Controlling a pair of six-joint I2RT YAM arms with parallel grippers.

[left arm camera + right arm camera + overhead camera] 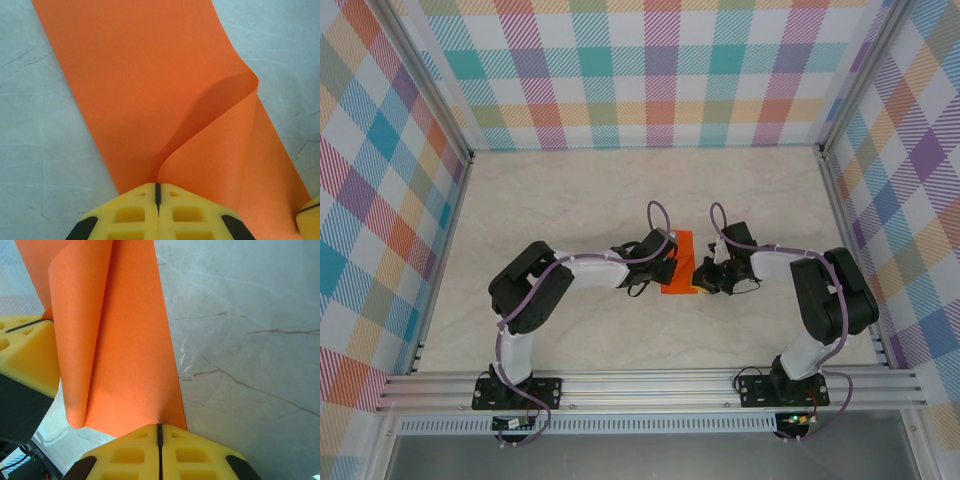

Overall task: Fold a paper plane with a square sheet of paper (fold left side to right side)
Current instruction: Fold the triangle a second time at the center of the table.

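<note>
Overhead, paper's place: we see the paper (679,245) near the middle of the table (570,200), between the two grippers and touching both.
Long axis: from above it reads to us as an orange strip, longer than wide. Its length runs from the arms' side toward the far wall.
Ends: we make out no pointed tip, and both ends look squared off.
Lie: most of the paper rests flat on the table. The part at the left gripper rises and curls over the rest in a soft round bend, not pressed into a crease.
Left gripper (157,189): its yellow fingers are pressed together with only a thin dark seam between them. The lifted flap comes straight out of that seam, so we take it as pinched there.
Right gripper (159,430): its fingers are likewise closed to a thin seam. The paper's near edge runs in at the tips, so we read this as a pinch on that edge.
Grippers' spacing: from above, the two sit just beside each other, at either long edge of the strip.
Table: pale and marble-veined, bare around the paper.
</note>
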